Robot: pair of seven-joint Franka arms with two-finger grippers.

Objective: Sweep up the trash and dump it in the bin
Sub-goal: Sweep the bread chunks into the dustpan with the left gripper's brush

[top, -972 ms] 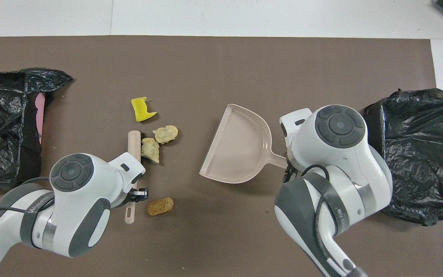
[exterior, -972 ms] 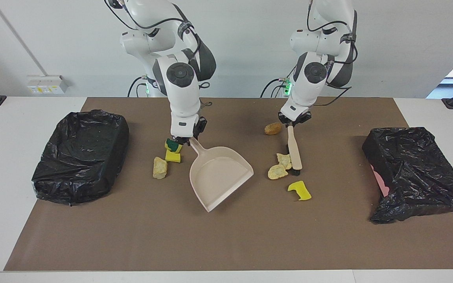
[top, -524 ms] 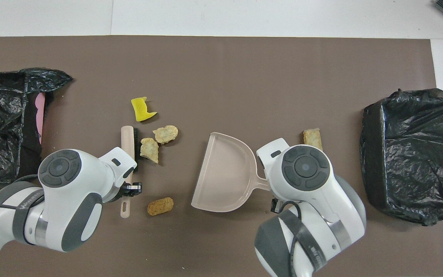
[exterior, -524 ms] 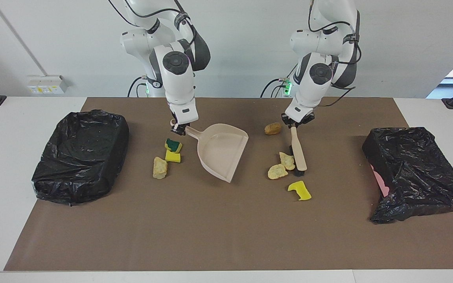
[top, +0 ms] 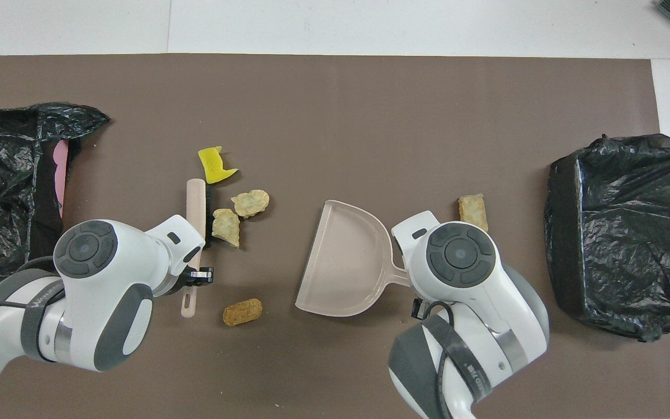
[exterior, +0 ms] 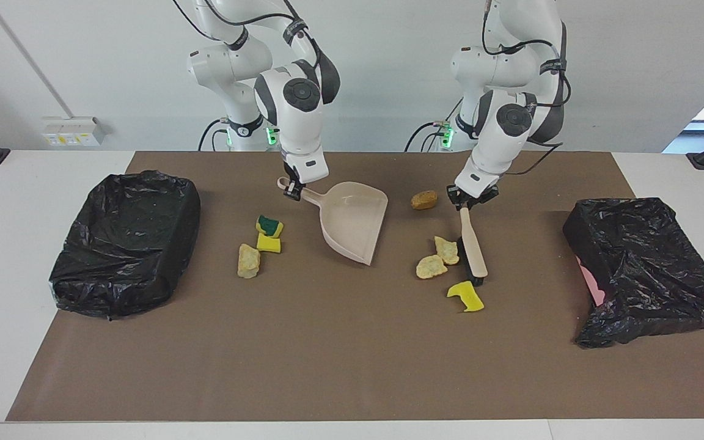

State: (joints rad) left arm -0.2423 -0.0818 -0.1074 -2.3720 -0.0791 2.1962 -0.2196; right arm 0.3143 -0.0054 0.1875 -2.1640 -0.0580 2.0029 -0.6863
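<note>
On the worktop (exterior: 352,366), two lined bins sat at the ends: one bin (exterior: 126,235) at the right arm's end, the other bin (exterior: 645,269) at the left arm's. Between them, the right pincer (exterior: 294,190) held the dustpan (exterior: 352,223) by its handle. Three scraps (exterior: 260,244) lay clustered between dustpan and the right arm's bin. The left pincer (exterior: 471,200) held the brush (exterior: 473,247), two lumps (exterior: 437,258) just beside it, one chunk (exterior: 465,297) farther out, one lump (exterior: 424,200) nearer the robots.

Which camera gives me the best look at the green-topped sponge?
The facing view: the green-topped sponge lies in plain sight beside a yellow chunk. In the overhead view the right arm covers it.
</note>
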